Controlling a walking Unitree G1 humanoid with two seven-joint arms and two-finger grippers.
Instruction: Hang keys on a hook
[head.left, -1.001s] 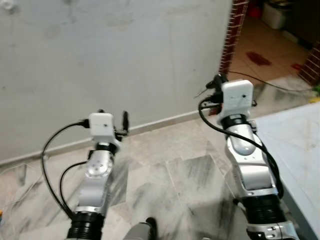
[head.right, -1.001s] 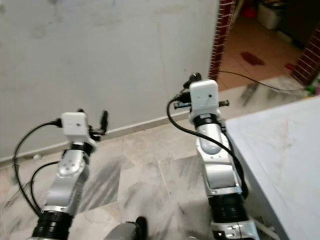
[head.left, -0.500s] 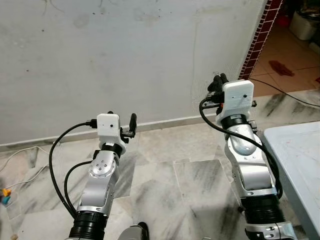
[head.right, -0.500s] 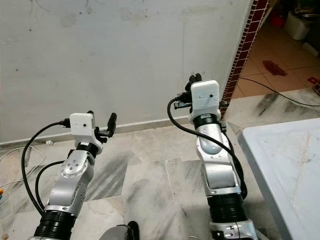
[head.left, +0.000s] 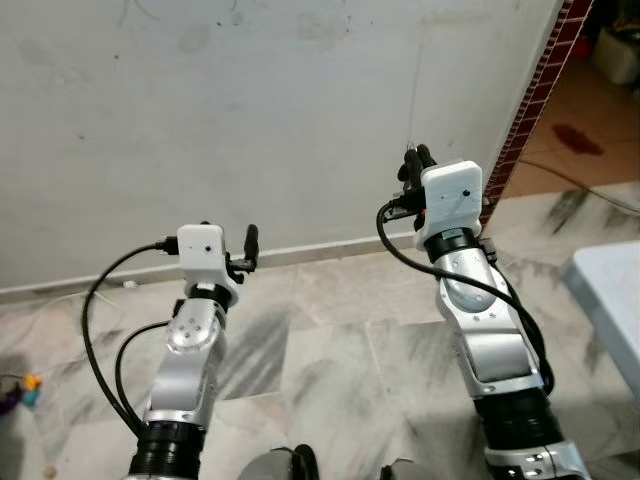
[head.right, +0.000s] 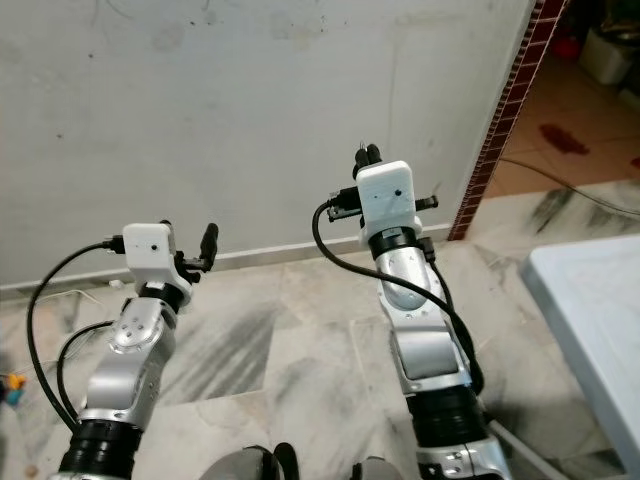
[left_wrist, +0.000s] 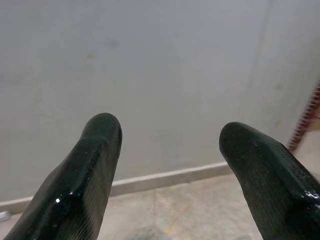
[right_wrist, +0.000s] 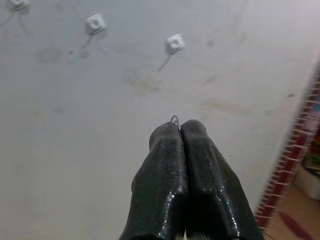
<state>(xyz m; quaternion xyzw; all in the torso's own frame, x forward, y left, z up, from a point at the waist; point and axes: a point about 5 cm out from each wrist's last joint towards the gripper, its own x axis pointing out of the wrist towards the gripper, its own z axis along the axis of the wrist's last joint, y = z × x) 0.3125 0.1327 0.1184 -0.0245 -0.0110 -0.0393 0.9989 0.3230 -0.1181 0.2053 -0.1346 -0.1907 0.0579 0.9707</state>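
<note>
My right gripper (right_wrist: 179, 126) is shut, raised and pointing at the grey wall (head.left: 300, 120). A thin metal key ring (right_wrist: 174, 119) pokes out between its fingertips; the keys themselves are hidden. High on the wall hang three small white square hooks, the nearest hook (right_wrist: 174, 43) above the fingertips and another hook (right_wrist: 95, 23) beside it. From the head, the right gripper (head.left: 412, 163) shows just beyond its white wrist block. My left gripper (left_wrist: 170, 135) is open and holds nothing, lower down and facing the wall base; one of its fingers (head.left: 251, 242) stands upright.
Marble floor tiles (head.left: 330, 340) run up to the wall's skirting. A red brick-tiled pillar (head.left: 540, 90) edges a doorway on the right. A white table corner (head.left: 612, 290) juts in at the right. A cable (head.right: 60, 295) and small coloured bits (head.left: 28, 385) lie at the left.
The camera has swung left: the table and doorway have slid toward the right edge and more wall shows. Both arms keep about the same raised pose.
</note>
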